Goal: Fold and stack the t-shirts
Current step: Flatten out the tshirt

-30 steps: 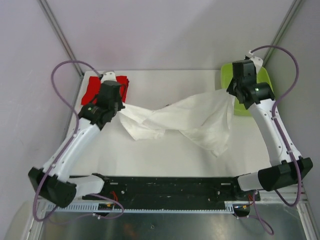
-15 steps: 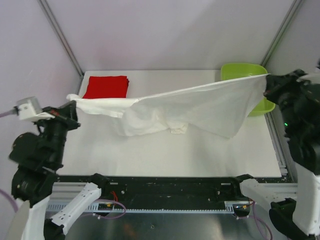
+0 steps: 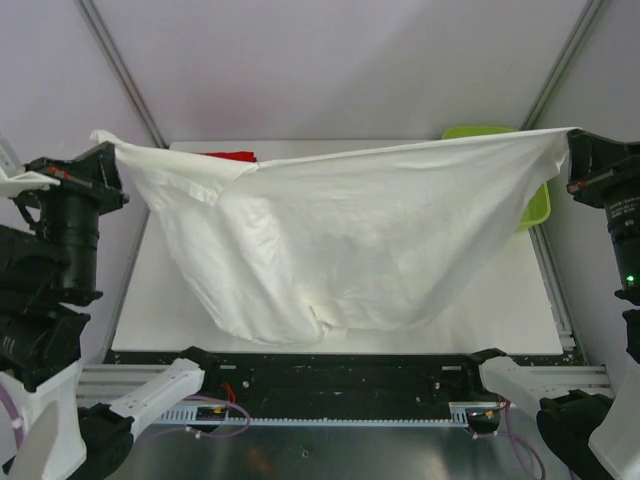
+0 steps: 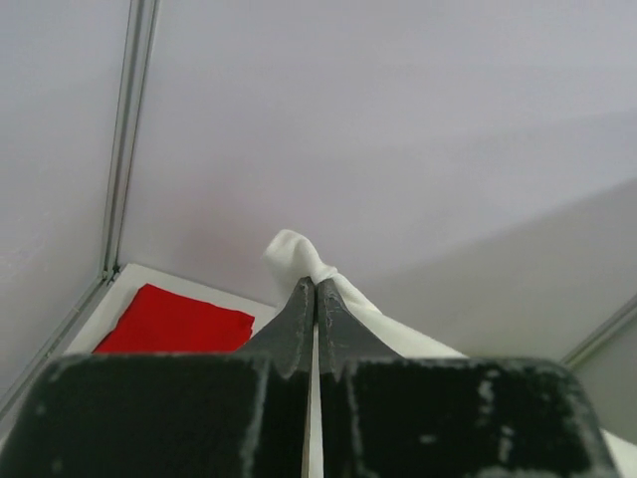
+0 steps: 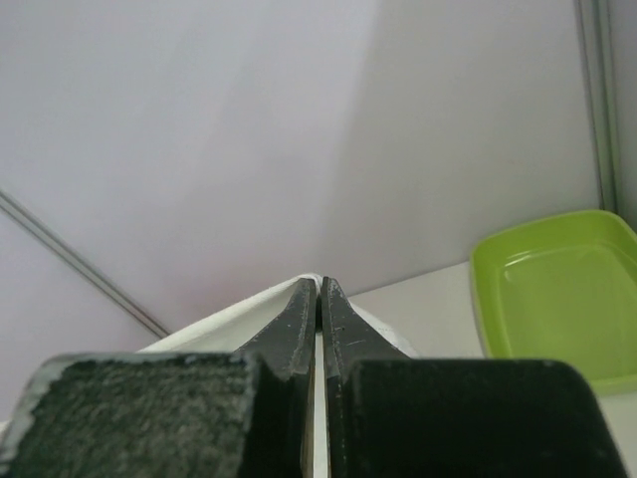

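The white t-shirt (image 3: 340, 240) hangs stretched wide in the air between both arms, its lower hem sagging down to the table's near edge. My left gripper (image 3: 105, 150) is shut on its left corner, and a white bunch of cloth (image 4: 299, 254) pokes out past the left gripper (image 4: 317, 287). My right gripper (image 3: 570, 148) is shut on the right corner, where cloth (image 5: 249, 309) shows at the tips of the right gripper (image 5: 319, 287). The red t-shirt (image 4: 174, 321) lies folded flat at the table's far left; only a sliver of it (image 3: 228, 156) shows in the top view.
A lime-green tray (image 5: 557, 294) sits at the table's far right, mostly hidden behind the raised cloth in the top view (image 3: 535, 205). Grey walls and metal frame posts (image 3: 120, 70) enclose the table (image 3: 500, 310). The black base rail (image 3: 340, 385) runs along the near edge.
Both arms have risen and spread apart, lifting the white t-shirt from where it was held low, partly draped on the table, into a taut hanging sheet that now covers most of the red t-shirt and tray.
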{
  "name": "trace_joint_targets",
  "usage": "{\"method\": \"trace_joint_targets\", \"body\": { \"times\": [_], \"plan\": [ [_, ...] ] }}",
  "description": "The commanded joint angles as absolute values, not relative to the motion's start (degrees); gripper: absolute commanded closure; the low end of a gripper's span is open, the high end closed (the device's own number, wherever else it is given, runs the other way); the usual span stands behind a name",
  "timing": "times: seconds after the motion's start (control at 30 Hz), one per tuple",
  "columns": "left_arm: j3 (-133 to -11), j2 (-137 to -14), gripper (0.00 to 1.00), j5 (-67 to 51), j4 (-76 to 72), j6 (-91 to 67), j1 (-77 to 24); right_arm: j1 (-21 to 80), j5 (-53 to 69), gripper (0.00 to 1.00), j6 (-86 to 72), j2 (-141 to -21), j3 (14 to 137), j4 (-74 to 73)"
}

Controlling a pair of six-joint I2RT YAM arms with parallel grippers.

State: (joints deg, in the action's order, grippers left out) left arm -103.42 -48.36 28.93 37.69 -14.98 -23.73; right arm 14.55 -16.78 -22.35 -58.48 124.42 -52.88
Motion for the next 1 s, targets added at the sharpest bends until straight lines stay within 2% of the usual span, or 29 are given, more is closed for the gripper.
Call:
{"method": "trace_joint_targets", "body": {
  "times": [0.0, 0.43, 0.67, 0.77, 0.97],
  "plan": [
    [-107.6, -50.8, 1.00, 34.3, 36.5, -11.6, -23.2, 14.4, -15.1, 1.00, -21.9, -60.1, 124.7, -51.9],
    [-111.2, -44.2, 1.00, 37.4, 36.5, -7.3, -23.2, 13.2, -4.3, 1.00, -26.9, -57.0, 123.5, -49.3],
    [-116.7, -47.4, 1.00, 37.0, 35.6, -6.1, -23.3, 11.2, 0.0, 1.00, -28.8, -56.9, 123.9, -49.1],
    [-116.3, -51.6, 1.00, 36.2, 34.0, -5.1, -23.3, 10.7, 0.8, 1.00, -29.2, -57.5, 120.0, -47.8],
    [-107.5, -62.7, 1.00, 35.0, 25.7, -2.5, -22.8, 10.7, -2.6, 1.00, -27.8, -62.9, 103.8, -39.8]
  ]
}}
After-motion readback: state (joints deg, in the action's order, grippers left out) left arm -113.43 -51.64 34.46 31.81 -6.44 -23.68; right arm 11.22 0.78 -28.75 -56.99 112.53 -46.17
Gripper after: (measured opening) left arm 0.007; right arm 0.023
